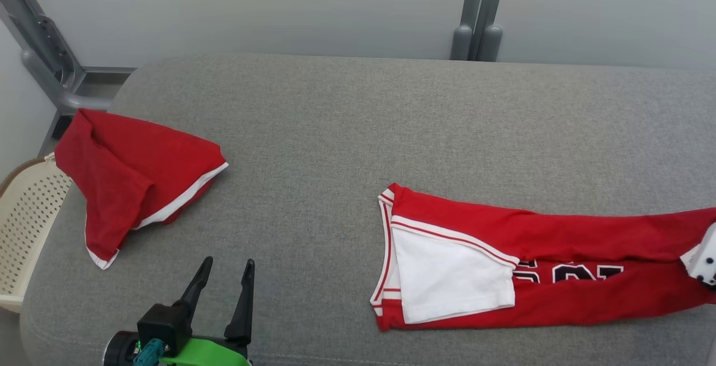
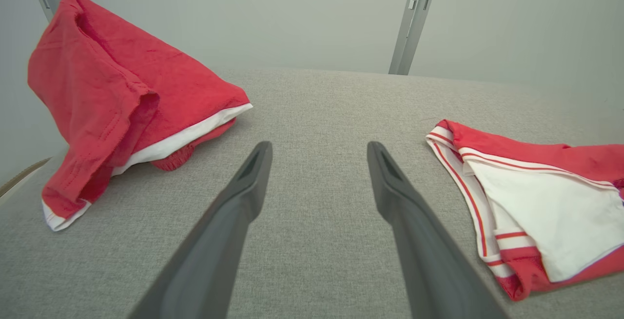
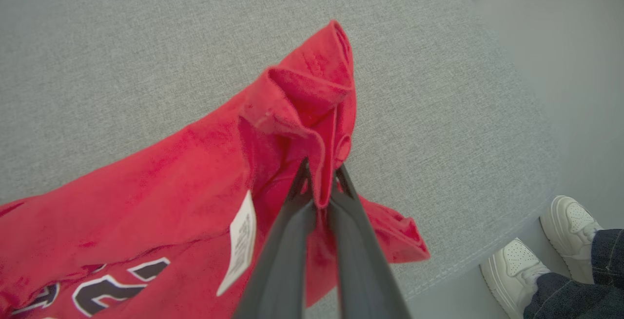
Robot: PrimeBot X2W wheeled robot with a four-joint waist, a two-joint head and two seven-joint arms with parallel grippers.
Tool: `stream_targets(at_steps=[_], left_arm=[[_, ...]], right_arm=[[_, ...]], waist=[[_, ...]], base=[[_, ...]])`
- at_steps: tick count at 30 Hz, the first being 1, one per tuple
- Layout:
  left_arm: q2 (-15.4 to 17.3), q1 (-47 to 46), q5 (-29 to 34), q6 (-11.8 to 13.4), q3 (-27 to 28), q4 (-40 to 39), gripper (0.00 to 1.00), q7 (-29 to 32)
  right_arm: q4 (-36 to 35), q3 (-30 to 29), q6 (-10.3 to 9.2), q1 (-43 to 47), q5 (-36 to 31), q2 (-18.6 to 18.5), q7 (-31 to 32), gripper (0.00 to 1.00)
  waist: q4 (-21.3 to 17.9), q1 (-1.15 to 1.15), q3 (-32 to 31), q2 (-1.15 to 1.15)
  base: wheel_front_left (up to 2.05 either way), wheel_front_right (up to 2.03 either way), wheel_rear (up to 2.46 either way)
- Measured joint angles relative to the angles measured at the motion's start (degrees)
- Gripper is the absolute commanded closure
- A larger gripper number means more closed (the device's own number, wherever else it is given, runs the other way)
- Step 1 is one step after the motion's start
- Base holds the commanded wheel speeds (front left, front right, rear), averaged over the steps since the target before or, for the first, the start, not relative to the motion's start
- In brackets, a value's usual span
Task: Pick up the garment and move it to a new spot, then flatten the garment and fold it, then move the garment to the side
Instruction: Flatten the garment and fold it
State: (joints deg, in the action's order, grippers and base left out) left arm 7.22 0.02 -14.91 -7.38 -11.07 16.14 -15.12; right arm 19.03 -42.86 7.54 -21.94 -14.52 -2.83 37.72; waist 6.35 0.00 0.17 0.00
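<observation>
**A:** Nearest us, at the lower left of the head view, is the left hand [image 1: 229, 262]. What is it doing?

**B:** Its fingers are spread wide and hold nothing. It hovers over the bare grey surface [image 1: 335, 131].

**A:** What's at the far left?

**B:** A cream basket [image 1: 28, 226] sits at the frame's left edge. Next to it a bunched red cloth [image 1: 134, 170] with white trim lies on the surface's left end.

**A:** And the garment we're working on?

**B:** The red jersey [image 1: 559, 237] lies right of centre, stretched long, with a white panel showing at its left end. At the far right, the right hand [image 3: 321, 175] is clamped on a bunched fold of its red fabric.

**A:** Which step is this?

**B:** It looks like the folding. Next, I'd judge, the right hand must carry the jersey's right end over to the left to fold it.
</observation>
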Motion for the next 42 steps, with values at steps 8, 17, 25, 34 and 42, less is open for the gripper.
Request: stream_targets(at_steps=[8,17,25,34,42], left_arm=[[-0.07,-0.02,0.0,0.0,-0.69,0.49,0.0,-0.01],[-0.01,-0.01,0.0,0.0,-1.19,0.79,0.0,-0.01],[0.0,-0.14,-0.21,0.0,-3.02,1.29,0.0,-0.01],[0.19,-0.38,-0.79,-0.01,-4.61,1.79,0.0,-0.01],[0.18,-0.67,-1.12,0.0,-5.21,1.83,0.0,-0.01]], right_arm=[[-1.98,17.22,-0.01,3.03,11.14,0.01,5.83,1.0],[-0.76,34.62,-0.01,3.95,20.35,0.04,7.58,1.0],[8.29,43.84,-0.02,-1.32,28.81,0.01,2.97,1.0],[20.37,51.58,-0.03,-7.72,34.65,0.0,-2.88,1.0],[29.06,58.59,-0.04,-12.2,39.87,0.02,-6.42,1.0]], waist=[[-0.29,0.0,-0.96,0.0],[0.5,0.0,-1.47,0.0],[2.03,0.0,-1.78,0.0],[4.83,0.0,-1.82,0.0],[6.86,0.0,-0.74,0.0]], base=[[0.0,0.0,0.0],[0.0,0.0,0.0],[0.0,0.0,0.0],[0.0,0.0,0.0],[0.0,0.0,0.0]])
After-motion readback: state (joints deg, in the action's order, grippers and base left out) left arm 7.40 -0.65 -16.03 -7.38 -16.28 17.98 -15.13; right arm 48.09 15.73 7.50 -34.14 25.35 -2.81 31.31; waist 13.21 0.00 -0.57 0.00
